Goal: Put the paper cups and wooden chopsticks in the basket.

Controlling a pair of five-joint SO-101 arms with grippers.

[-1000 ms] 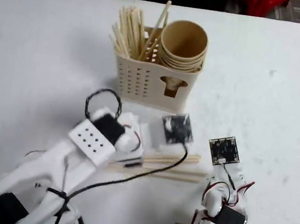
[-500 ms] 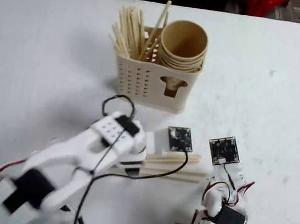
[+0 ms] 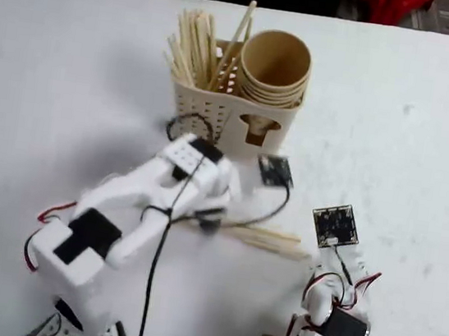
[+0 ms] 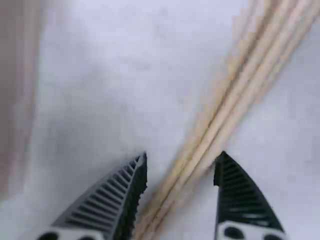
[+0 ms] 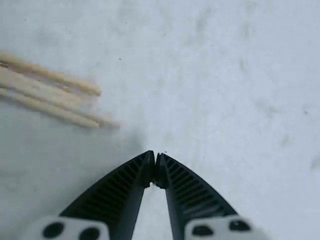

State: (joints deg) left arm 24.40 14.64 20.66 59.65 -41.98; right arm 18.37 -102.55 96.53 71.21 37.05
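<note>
One basket [image 3: 213,125], one paper-cup stack [image 3: 274,71], one chopstick bunch [image 3: 192,48] in it, one loose bunch [image 3: 274,241], two arms [image 3: 132,206].

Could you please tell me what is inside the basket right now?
Wooden chopsticks stand in its left compartment, stacked paper cups in the right. The basket wall hides their lower parts.

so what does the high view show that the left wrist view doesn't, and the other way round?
High view adds the basket, with stacked paper cups and upright chopsticks inside it. Left wrist view adds the left gripper, its fingers apart with the loose chopsticks running between them. Shared: that loose bundle and the white table.
</note>
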